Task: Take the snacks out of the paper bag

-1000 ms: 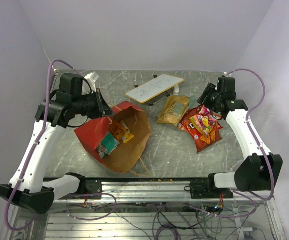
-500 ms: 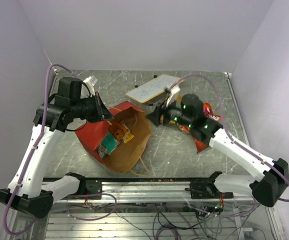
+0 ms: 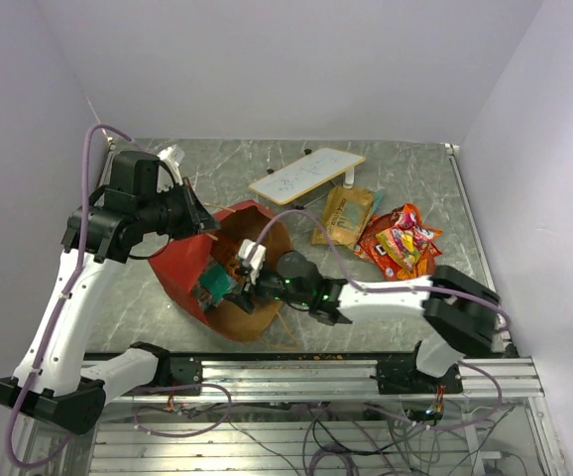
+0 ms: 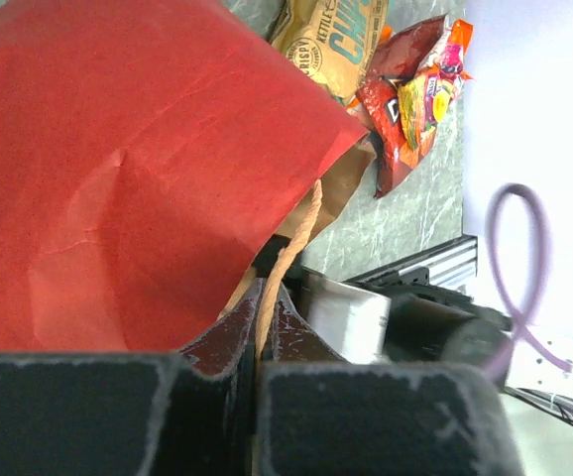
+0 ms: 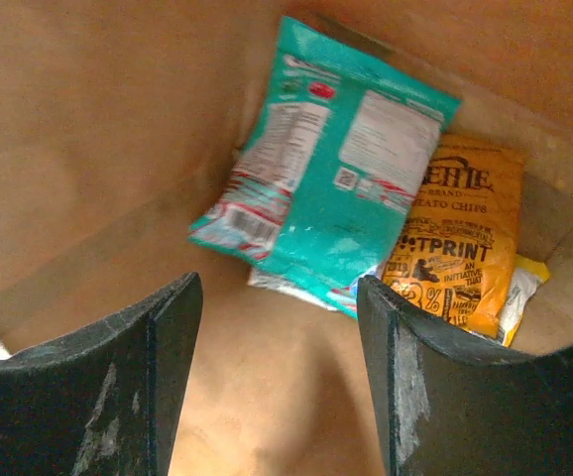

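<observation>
1. The paper bag [image 3: 192, 266] lies on its side at about 8 o'clock on the table [image 3: 397, 340], red outside and brown inside. Its mouth faces roughly 4 o'clock.
2. The left gripper [image 3: 199, 213] sits at the bag's 11 o'clock edge. In the left wrist view its fingers are pressed together on the bag's rim, with a tan strip pinched between them [image 4: 259, 297].
3. The right gripper [image 3: 242, 288] is inside the bag's mouth. Its jaws stand apart with nothing between them [image 5: 277, 293].
4. Snacks inside the bag:
   - A teal packet [image 5: 326, 169] lies at 12 o'clock of the open jaws.
   - An orange-yellow chip bag [image 5: 455, 248] lies partly under it, at 2 o'clock.
5. Snacks outside, on the table at 2 o'clock:
   - gold-brown chip bag [image 3: 344, 216];
   - red Doritos packet [image 3: 376, 248];
   - multicoloured candy pack [image 3: 402, 241], lying on top of the Doritos packet.
6. A white board [image 3: 306, 176] rests at 12 o'clock, apart from the bag.
</observation>
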